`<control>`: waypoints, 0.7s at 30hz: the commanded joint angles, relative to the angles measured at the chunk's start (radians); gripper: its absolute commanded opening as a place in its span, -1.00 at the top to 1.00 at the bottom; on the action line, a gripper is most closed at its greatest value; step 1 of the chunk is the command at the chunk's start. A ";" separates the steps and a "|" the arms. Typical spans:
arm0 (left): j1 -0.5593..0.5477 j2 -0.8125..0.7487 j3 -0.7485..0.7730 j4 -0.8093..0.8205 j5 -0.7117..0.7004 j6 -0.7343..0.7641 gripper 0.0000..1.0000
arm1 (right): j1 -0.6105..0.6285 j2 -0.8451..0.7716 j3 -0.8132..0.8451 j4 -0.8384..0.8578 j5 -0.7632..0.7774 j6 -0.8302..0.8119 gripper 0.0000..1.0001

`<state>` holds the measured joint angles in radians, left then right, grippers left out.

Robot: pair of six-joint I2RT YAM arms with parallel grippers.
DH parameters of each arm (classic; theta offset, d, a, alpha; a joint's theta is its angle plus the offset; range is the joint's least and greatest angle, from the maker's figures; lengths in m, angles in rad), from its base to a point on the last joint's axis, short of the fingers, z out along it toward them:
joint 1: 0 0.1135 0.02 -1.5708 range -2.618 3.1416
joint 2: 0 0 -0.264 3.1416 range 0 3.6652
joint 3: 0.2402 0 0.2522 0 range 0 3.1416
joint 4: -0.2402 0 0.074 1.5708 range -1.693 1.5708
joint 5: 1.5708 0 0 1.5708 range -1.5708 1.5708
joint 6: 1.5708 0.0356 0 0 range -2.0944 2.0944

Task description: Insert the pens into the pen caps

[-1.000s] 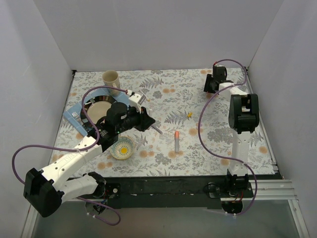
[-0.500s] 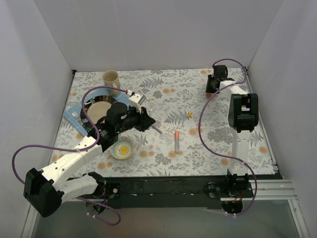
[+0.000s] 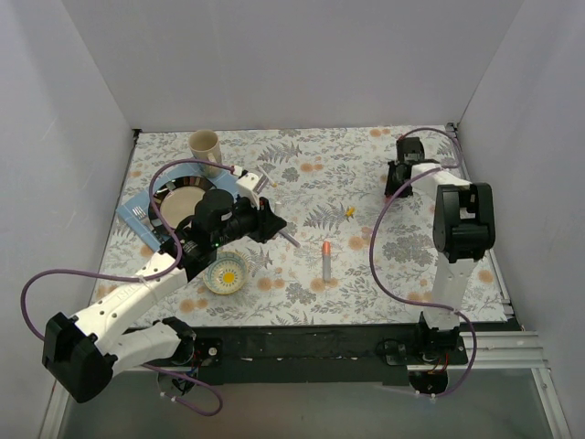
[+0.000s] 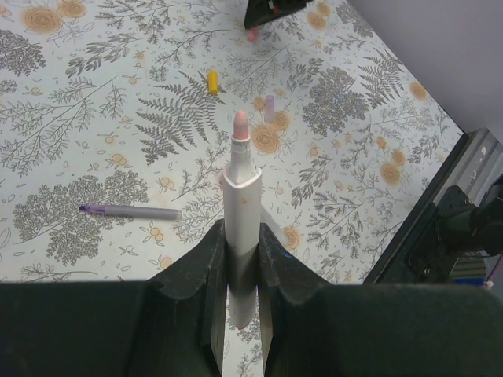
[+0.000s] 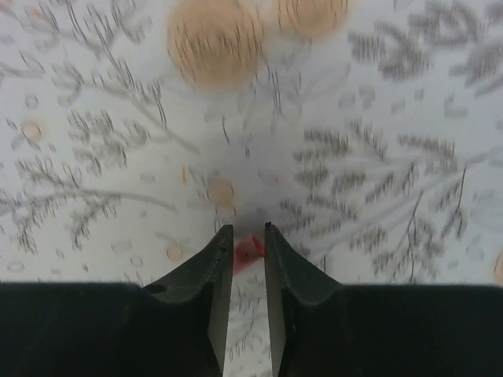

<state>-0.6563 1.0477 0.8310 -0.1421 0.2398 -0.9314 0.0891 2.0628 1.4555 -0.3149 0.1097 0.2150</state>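
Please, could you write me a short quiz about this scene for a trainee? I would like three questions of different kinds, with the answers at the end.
1. True or false: the left gripper is shut on a pale pen.
2. What does the right gripper hold? A. a fork; B. a pink-red cap; C. a spoon.
3. In the left wrist view, what colour is the tip of the loose pen lying to the left of the pale pen?
Key: 1 true; 2 B; 3 purple.
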 commanded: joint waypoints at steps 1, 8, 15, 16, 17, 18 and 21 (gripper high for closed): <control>-0.002 -0.038 -0.004 0.012 0.004 0.000 1.00 | 0.018 -0.200 -0.219 -0.024 0.009 0.159 0.42; -0.003 -0.052 -0.007 0.015 0.012 -0.004 1.00 | 0.032 -0.612 -0.729 0.017 -0.100 0.470 0.37; -0.003 -0.072 -0.007 0.019 0.023 -0.010 1.00 | 0.090 -0.912 -0.851 -0.015 -0.070 0.425 0.29; -0.003 -0.075 -0.007 0.021 0.026 -0.010 1.00 | 0.090 -0.928 -0.839 -0.016 -0.027 0.376 0.28; -0.003 -0.074 -0.009 0.022 0.027 -0.010 1.00 | 0.090 -0.941 -0.822 -0.015 -0.031 0.313 0.27; -0.003 -0.075 -0.012 0.022 0.032 -0.010 1.00 | 0.090 -0.940 -0.802 -0.030 -0.045 0.129 0.27; -0.005 -0.081 -0.010 0.024 0.039 -0.014 1.00 | 0.090 -0.908 -0.710 -0.073 -0.152 -0.160 0.27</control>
<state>-0.6567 0.9981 0.8284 -0.1341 0.2554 -0.9428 0.1783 1.1385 0.6312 -0.3687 0.0284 0.4660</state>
